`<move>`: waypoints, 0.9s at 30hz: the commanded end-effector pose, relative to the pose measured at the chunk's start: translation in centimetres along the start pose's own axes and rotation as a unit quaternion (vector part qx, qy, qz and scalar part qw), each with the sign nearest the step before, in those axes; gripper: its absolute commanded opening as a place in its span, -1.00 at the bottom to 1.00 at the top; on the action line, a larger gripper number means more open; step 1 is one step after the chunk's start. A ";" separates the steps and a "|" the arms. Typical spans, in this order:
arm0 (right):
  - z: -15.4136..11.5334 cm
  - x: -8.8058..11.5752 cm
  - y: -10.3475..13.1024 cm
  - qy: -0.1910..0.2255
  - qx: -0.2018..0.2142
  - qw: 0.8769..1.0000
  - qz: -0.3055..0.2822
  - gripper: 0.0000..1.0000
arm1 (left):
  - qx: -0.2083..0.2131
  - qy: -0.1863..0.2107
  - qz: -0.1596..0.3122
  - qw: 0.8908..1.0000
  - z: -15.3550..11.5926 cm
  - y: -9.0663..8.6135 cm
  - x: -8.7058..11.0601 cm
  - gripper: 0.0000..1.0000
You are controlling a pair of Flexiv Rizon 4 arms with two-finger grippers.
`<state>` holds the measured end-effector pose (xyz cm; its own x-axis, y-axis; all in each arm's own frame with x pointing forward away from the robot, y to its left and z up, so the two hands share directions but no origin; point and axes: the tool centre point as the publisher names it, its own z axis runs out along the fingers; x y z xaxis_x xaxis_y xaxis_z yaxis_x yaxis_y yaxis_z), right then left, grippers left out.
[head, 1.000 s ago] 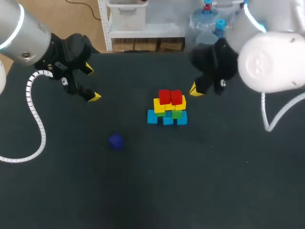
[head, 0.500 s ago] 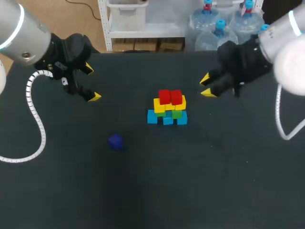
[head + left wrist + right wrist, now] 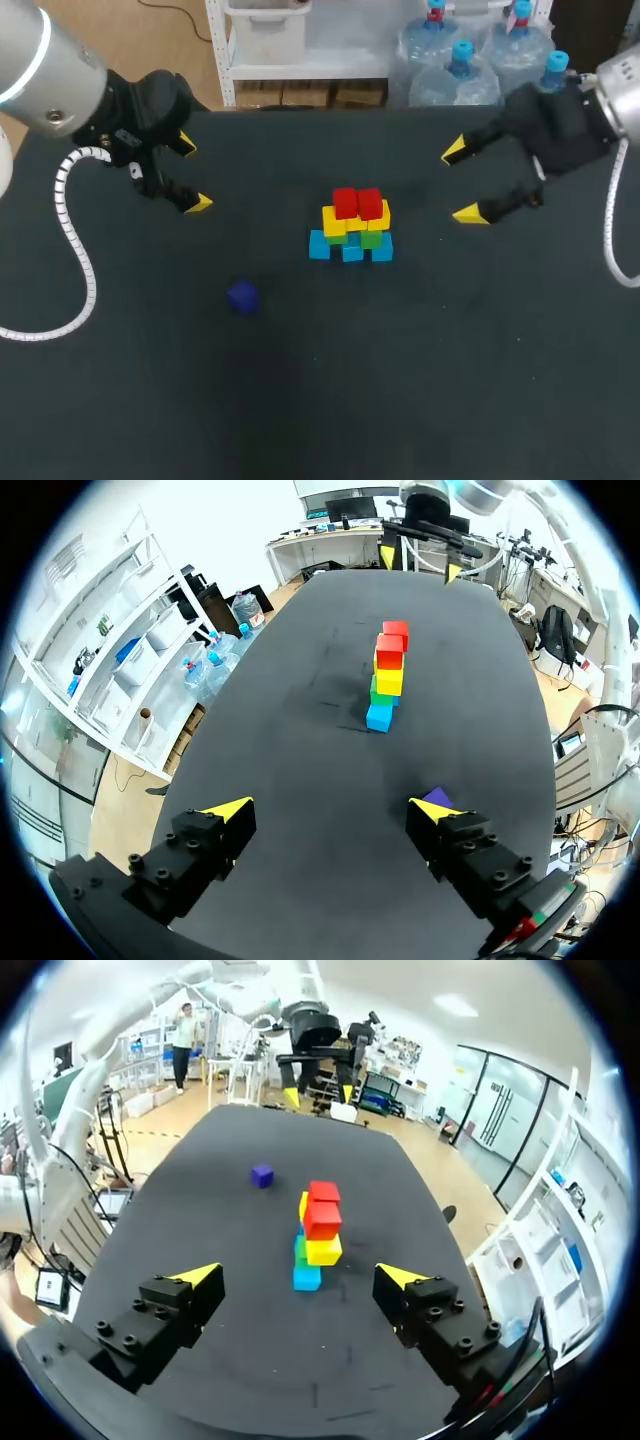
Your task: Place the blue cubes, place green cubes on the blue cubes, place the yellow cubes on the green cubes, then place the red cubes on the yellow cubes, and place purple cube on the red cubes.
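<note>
While left hand (image 3: 192, 174) and right hand (image 3: 460, 182) gape empty | purple cube (image 3: 242, 296) apart, nearer left hand

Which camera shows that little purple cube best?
The head view: the purple cube lies whole and alone on the table, apart from the stack. The right wrist view shows it whole too, but small, beyond the stack. In the left wrist view, a fingertip of the left gripper hides part of it.
</note>
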<state>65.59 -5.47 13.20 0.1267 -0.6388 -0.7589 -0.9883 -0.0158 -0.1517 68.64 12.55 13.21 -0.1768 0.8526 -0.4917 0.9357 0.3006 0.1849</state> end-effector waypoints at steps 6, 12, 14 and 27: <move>-2.5 -0.1 -0.5 -0.069 -0.028 0.997 -0.001 1.00 | 0.002 -0.002 0.002 1.000 0.0 0.1 0.1 1.00; -2.9 -0.4 -0.4 -0.055 -0.034 0.998 0.001 1.00 | 0.002 -0.002 0.002 1.000 0.0 0.1 0.1 1.00; -2.9 -0.4 -0.4 -0.055 -0.034 0.998 0.001 1.00 | 0.002 -0.002 0.002 1.000 0.0 0.1 0.1 1.00; -2.9 -0.4 -0.4 -0.055 -0.034 0.998 0.001 1.00 | -0.053 0.069 0.069 0.994 -1.8 0.9 -3.7 1.00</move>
<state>65.68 -7.44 15.37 0.1289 -0.5514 -0.8242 -0.9917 -0.0693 -0.1088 69.93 12.46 14.96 -0.1197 0.8744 -0.4702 0.9208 0.2749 0.2767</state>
